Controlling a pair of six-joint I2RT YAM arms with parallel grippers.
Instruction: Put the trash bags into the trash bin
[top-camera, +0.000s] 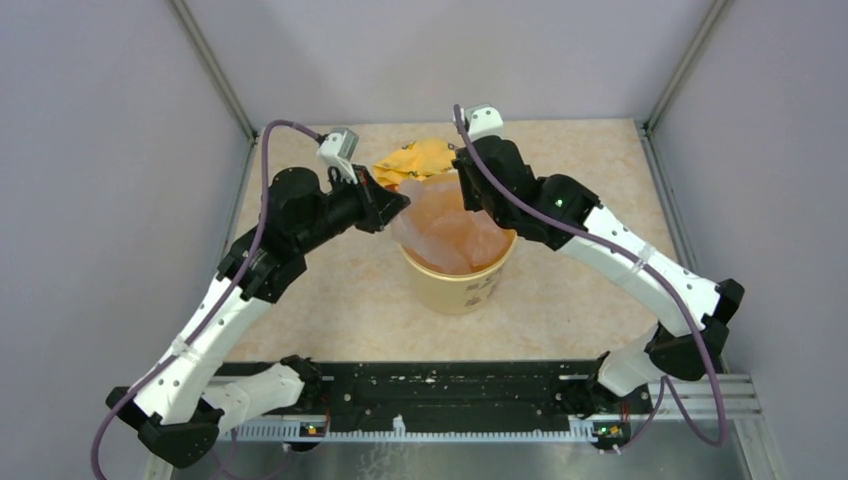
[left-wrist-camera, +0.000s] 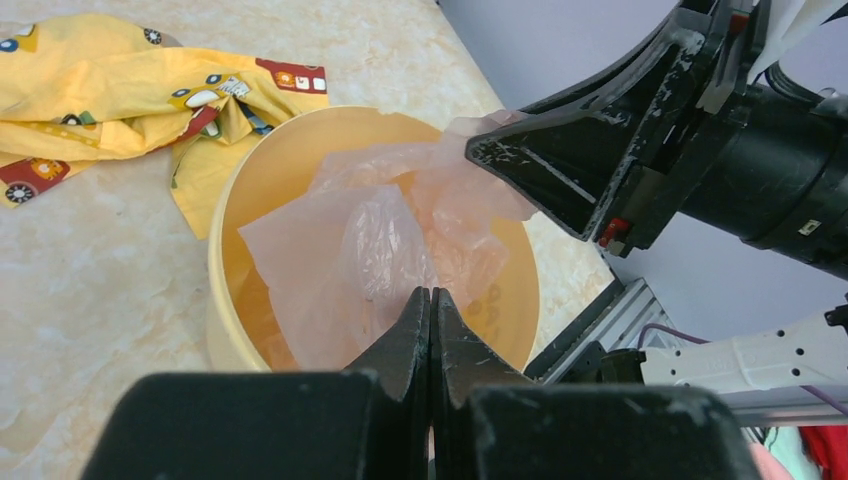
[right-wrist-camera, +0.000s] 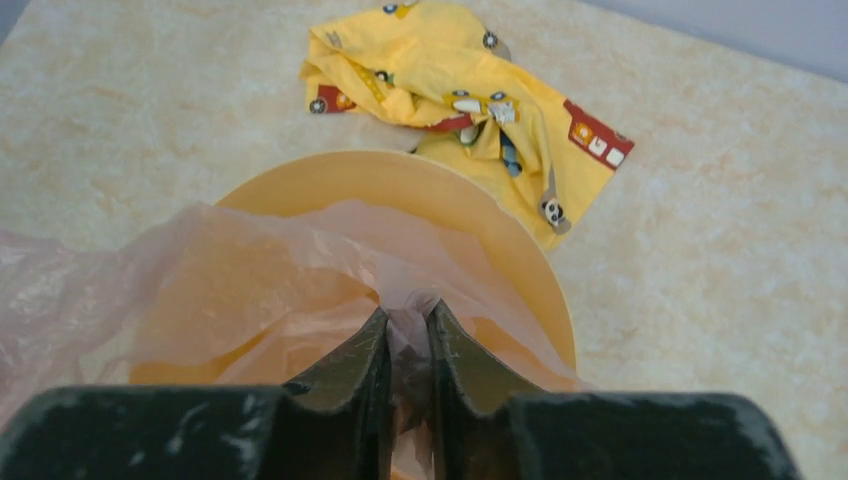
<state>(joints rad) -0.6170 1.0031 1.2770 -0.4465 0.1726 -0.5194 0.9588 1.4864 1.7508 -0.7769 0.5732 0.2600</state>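
The pale pink translucent trash bag (top-camera: 450, 240) lies spread in the mouth of the round pale yellow trash bin (top-camera: 462, 290), with its left part rising over the rim. My left gripper (top-camera: 403, 203) is at the bin's left rim. In the left wrist view its jaws (left-wrist-camera: 430, 292) are pressed together and the bag's (left-wrist-camera: 340, 250) crinkled film runs right up to the tips. My right gripper (right-wrist-camera: 408, 310) is at the far right rim, shut on a bunched fold of the bag (right-wrist-camera: 250, 290) above the bin (right-wrist-camera: 400, 165).
A crumpled yellow printed cloth (top-camera: 415, 158) lies on the table just behind the bin, close to both grippers. It also shows in the left wrist view (left-wrist-camera: 110, 90) and the right wrist view (right-wrist-camera: 450, 80). A black rail (top-camera: 450, 395) runs along the near edge.
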